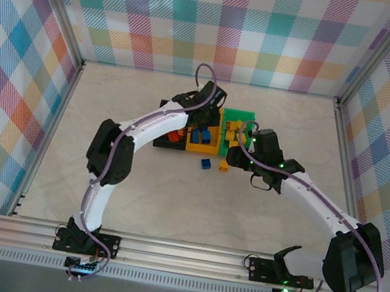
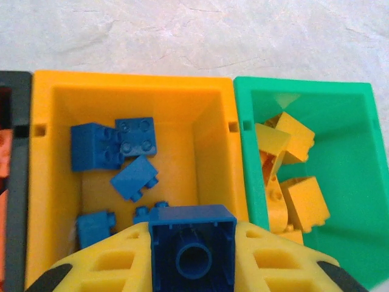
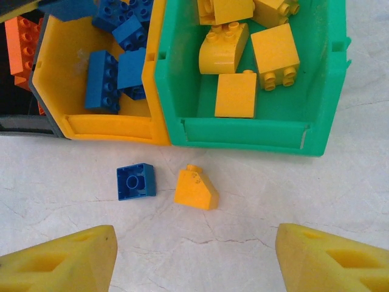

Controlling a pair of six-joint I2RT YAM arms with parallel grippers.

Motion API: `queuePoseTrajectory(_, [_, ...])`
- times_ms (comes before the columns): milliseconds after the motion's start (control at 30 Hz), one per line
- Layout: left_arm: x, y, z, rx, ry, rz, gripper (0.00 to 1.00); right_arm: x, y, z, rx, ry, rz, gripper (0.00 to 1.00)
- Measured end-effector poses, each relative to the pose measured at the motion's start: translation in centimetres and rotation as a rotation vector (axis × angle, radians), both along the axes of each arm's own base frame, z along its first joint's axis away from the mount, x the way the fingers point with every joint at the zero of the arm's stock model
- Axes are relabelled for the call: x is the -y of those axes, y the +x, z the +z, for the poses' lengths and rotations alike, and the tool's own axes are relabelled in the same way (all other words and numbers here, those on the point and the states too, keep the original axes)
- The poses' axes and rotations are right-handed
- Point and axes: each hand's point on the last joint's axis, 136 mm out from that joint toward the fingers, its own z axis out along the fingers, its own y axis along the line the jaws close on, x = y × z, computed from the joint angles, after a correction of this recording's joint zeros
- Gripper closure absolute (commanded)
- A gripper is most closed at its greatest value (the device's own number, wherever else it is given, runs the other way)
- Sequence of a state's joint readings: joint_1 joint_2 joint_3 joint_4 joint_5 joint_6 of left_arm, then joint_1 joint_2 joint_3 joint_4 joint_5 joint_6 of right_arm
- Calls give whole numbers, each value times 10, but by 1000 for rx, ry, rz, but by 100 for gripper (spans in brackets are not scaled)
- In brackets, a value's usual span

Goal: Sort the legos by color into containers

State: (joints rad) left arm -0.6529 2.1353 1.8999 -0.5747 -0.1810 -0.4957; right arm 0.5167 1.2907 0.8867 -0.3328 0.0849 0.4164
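A loose blue brick (image 3: pixel 135 181) and a loose yellow brick (image 3: pixel 196 188) lie on the table (image 3: pixel 316 194) just outside the front walls of the yellow-orange bin (image 3: pixel 109 125) and green bin (image 3: pixel 243 131), with bare table around both. I count five blue bricks (image 2: pixel 137 135) in the former and five yellow bricks (image 3: pixel 275 55) in the latter. Left jaws clamp a sixth blue brick (image 2: pixel 193 249) over the yellow-orange bin; right jaws stand wide, empty, above the loose pair.
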Motion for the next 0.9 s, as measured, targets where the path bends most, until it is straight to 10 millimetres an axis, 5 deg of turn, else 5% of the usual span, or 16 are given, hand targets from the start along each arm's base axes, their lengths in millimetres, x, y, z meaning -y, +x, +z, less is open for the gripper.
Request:
queuePoseTrajectory(67, [4, 6, -7, -12, 9, 0, 70, 0, -1, -1, -5, 1, -1, 30])
queuePoseTrajectory(267, [9, 4, -22, -60, 19, -14, 35, -2, -3, -3, -17, 15, 6, 29])
queuePoseTrajectory(467, [14, -10, -17, -67, -13, -43, 21, -5, -5, -3, -19, 20, 16, 31])
queuePoseTrajectory(633, [-2, -44, 14, -34, -62, -66, 0, -24, -17, -9, -39, 15, 81, 31])
queuePoseTrajectory(800, [-38, -90, 52, 44, -143, -55, 0, -55, -27, -26, -84, -25, 184, 33])
queuePoseTrajectory(900, [-65, -124, 50, 56, -163, -45, 0, -77, -27, -37, -110, -54, 238, 32])
